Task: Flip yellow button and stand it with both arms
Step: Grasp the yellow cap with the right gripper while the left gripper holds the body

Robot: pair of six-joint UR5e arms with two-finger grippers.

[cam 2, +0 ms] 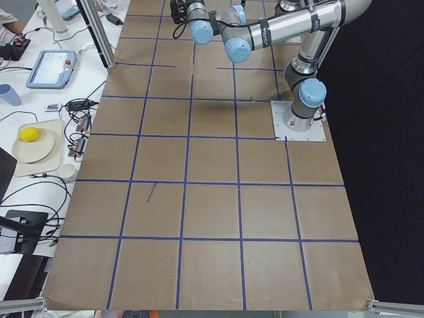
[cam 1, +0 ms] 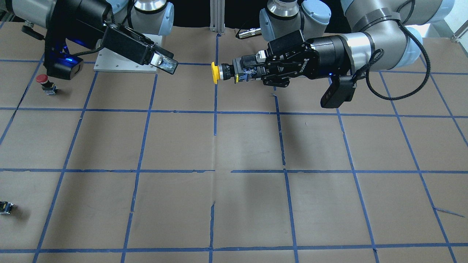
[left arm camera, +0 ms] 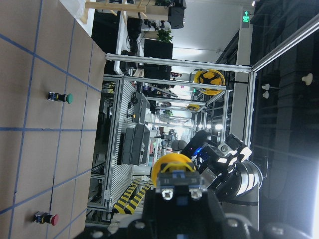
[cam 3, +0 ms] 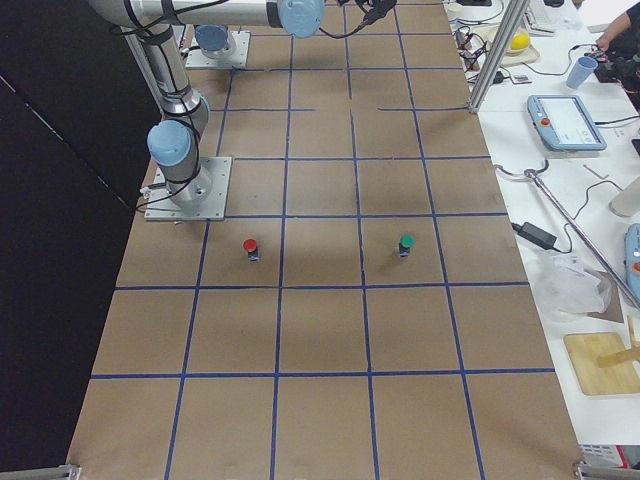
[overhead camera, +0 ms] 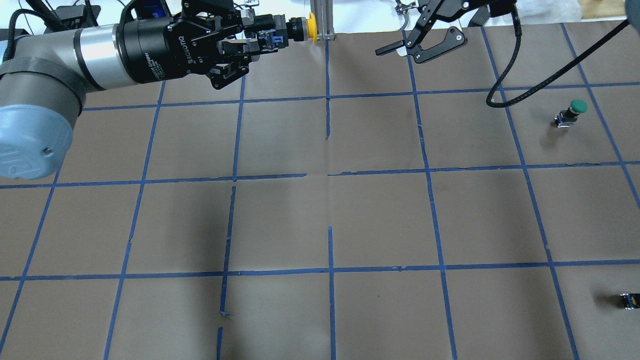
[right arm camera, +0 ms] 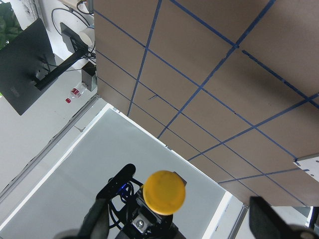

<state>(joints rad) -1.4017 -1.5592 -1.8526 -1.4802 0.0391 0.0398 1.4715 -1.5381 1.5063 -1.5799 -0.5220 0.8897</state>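
The yellow button [cam 1: 219,72] is held off the table, lying level, its yellow cap pointing toward the right arm. My left gripper [cam 1: 244,73] is shut on its black contact block; this also shows in the overhead view [overhead camera: 272,37] and in the left wrist view, where the button [left arm camera: 174,169] sits between the fingers. My right gripper [cam 1: 166,64] is open and empty, a short gap away from the cap, facing it. The right wrist view shows the cap [right arm camera: 164,191] straight ahead between the blurred fingers [right arm camera: 94,221].
A red-capped switch [cam 1: 43,79] stands near the right arm's base. A green-capped switch [overhead camera: 576,109] stands at the far right. The right arm's mounting plate [cam 1: 124,66] is on the brown paper.
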